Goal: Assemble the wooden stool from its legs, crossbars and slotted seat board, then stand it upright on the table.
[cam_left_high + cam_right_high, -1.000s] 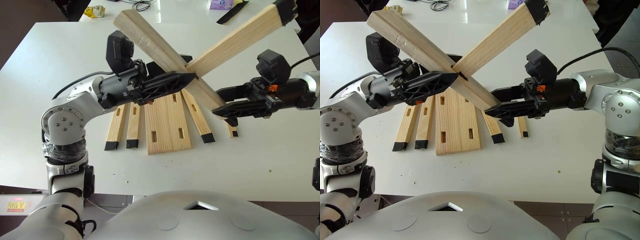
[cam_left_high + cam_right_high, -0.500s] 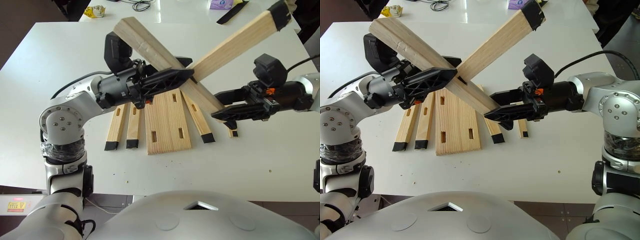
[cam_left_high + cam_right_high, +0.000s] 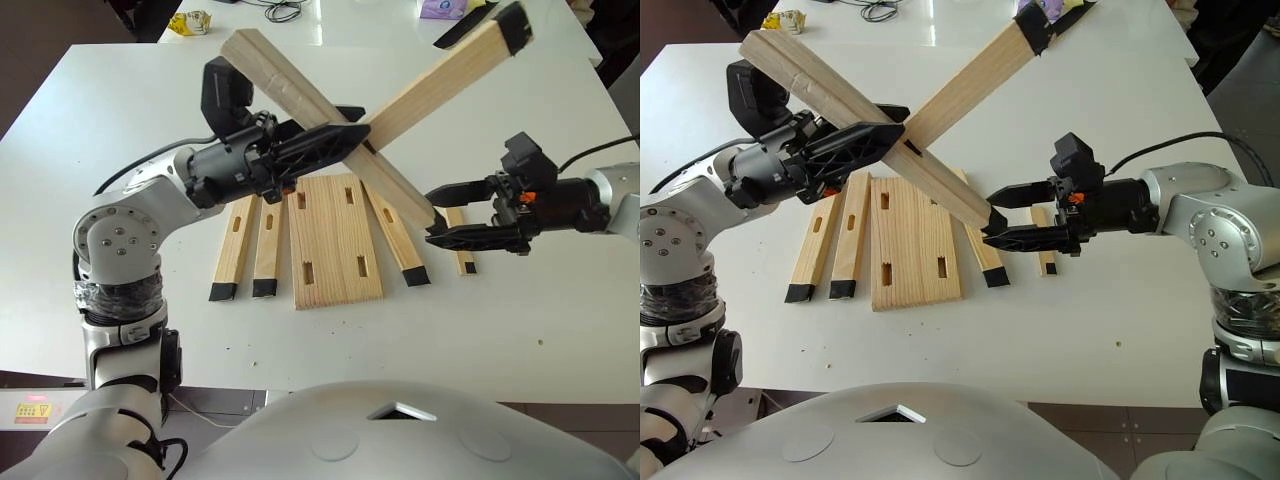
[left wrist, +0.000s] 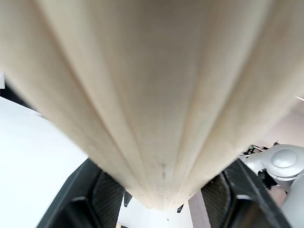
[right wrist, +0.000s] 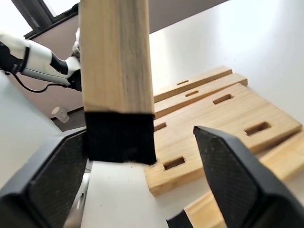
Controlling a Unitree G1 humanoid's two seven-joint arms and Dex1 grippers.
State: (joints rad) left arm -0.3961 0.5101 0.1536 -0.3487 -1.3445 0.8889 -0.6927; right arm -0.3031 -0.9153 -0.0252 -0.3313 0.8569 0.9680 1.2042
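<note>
Two long wooden legs (image 3: 290,85) joined in an X are held above the table, with my left gripper (image 3: 345,140) shut on them at the crossing; the wood (image 4: 156,95) sits between its fingers (image 4: 104,199). My right gripper (image 3: 992,216) is open, one finger above and one below the black-capped lower end (image 5: 118,137) of one crossed leg, not clamping it. The slotted seat board (image 3: 335,240) lies flat below. Two loose slotted pieces (image 3: 250,245) lie left of it, another black-tipped piece (image 3: 395,235) and a short thin one (image 3: 462,250) to its right.
The white table (image 3: 520,330) has free room at the front and on the right. A yellow object (image 3: 190,22), a cable and a purple item (image 3: 442,8) lie at the far edge, beyond the raised leg's black tip (image 3: 512,22).
My right gripper has opened wider and its arm has moved down a little. The left gripper has swung the crossed legs, so the upper black tip has moved left.
</note>
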